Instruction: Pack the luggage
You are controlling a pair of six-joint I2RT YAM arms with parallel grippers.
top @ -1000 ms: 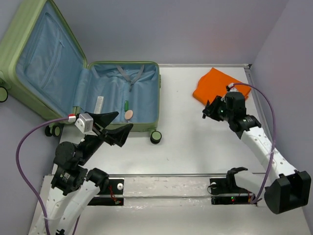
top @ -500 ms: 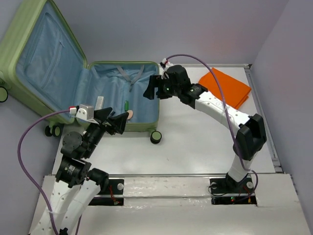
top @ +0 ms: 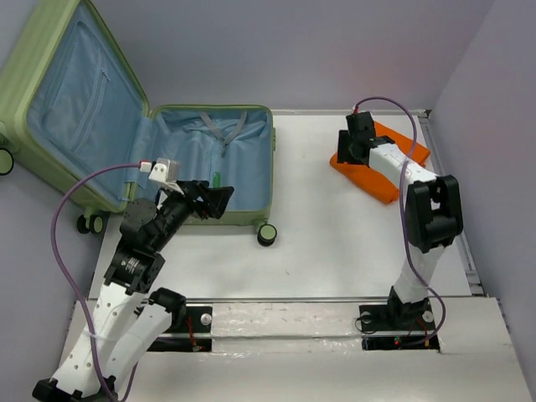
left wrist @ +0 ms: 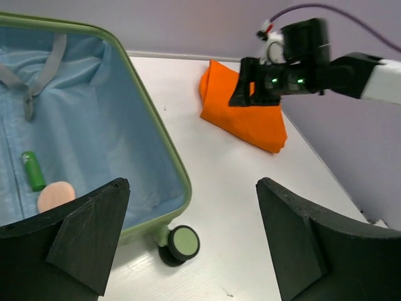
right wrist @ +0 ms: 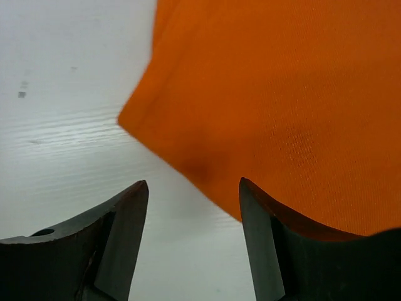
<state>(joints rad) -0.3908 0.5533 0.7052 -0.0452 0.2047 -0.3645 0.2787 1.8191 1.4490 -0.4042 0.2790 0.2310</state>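
Observation:
The luggage [top: 247, 180] is a light-green suitcase lying open at the back left, with its lid leaning up and left. Its blue lining [left wrist: 94, 144] holds a small green tube [left wrist: 32, 170] and a peach round pad [left wrist: 55, 195]. A folded orange cloth [top: 394, 163] lies on the table at the back right. My right gripper [top: 345, 152] is open and low over the cloth's left edge [right wrist: 294, 94], with one finger [right wrist: 276, 251] over the cloth and the other over bare table. My left gripper [top: 219, 201] is open and empty above the suitcase's front rim [left wrist: 169, 157].
A black-and-green caster wheel [top: 266, 234] sticks out from the suitcase's front right corner and also shows in the left wrist view [left wrist: 178, 243]. Another wheel [top: 88, 223] sits at the front left. A purple wall [top: 494, 100] runs close along the table's right edge.
My right arm swung from above the suitcase's right rim back to the right and came down at the orange cloth's left edge. My left gripper moved a little right and forward.

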